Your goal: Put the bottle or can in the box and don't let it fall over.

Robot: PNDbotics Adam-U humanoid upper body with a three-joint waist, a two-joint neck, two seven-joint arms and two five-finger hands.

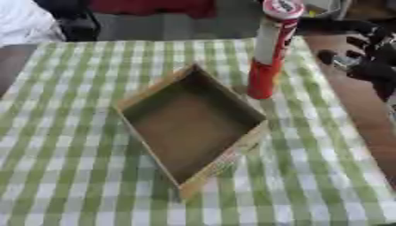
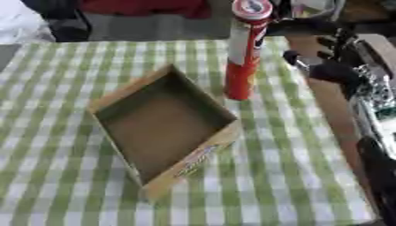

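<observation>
Just green-checked tablecloth (image 1: 70, 132) — box (image 1: 193, 123), upright can (image 1: 271, 48), perhaps chairs beyond.

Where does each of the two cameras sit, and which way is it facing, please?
Left eye view: in the head, looking down at the checked table, open box and upright can; the right robot hand shows at the right edge.
Right eye view: beside it, same downward aim, scene shifted left; more of the right arm shows.
Shared: box, can and table; no left hand.
</observation>
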